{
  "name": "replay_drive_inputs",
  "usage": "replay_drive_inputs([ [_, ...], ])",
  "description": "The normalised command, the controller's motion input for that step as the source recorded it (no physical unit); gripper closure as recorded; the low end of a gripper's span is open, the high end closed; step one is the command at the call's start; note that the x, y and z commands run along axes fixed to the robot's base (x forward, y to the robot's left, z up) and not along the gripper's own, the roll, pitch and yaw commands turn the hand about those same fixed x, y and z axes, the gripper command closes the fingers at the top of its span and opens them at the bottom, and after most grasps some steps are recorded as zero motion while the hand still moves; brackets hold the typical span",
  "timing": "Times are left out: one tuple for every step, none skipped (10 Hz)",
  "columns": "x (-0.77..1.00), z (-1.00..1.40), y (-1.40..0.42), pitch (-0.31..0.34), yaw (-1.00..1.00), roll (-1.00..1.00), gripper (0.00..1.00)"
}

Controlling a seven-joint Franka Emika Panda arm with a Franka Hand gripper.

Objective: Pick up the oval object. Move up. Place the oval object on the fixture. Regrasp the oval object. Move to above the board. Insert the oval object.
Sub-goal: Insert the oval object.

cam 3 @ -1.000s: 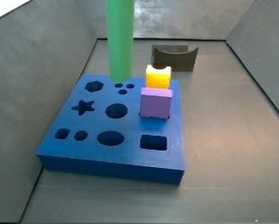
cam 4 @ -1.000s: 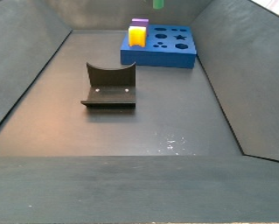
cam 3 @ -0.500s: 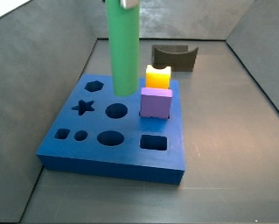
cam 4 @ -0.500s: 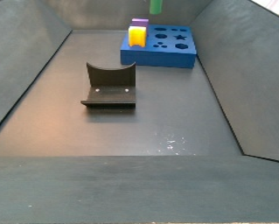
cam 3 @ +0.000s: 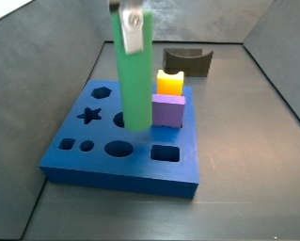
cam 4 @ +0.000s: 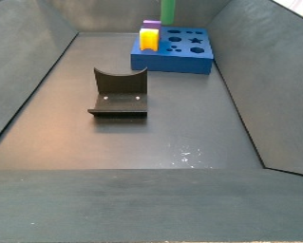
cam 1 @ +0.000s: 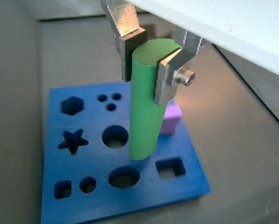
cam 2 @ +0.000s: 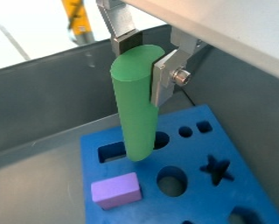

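the gripper (cam 1: 151,54) clamps the oval object (cam 1: 145,105) upright, lower end over the board (cam 1: 77,173).

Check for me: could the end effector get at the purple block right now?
Probably not. The end effector is shut on the upright green oval rod above the blue board, so its fingers are occupied; the purple block stands uncovered beside the rod.

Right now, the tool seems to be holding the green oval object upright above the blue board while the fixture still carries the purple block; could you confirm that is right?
Not quite. The tool does hold the oval object upright above the board, but the fixture carries nothing, as a side view shows. The purple block sits on the board beside the yellow block.
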Motion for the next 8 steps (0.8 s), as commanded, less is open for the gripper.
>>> replay_drive_inputs([
  [0.0,-0.45,0.0,-0.084,-1.0,-0.01,1.0],
  [0.0,-0.45,0.0,-0.074,-1.0,-0.01,1.0],
  [-0.06,0.0,0.0,-0.067,-0.45,-0.01,1.0],
  [-0.04,0.0,0.06,-0.031,0.02,-0.03,1.0],
  [-0.33,-0.08,-0.27,-0.131,-0.39,0.08,1.0],
  [-0.15,-0.05,-0.03,-0.08,-0.75,0.06,1.0],
  [0.0,0.0,-0.08,-0.037,-0.47,0.04,1.0],
  [0.0,0.0,0.03,0.0,0.0,0.0,1.0],
])
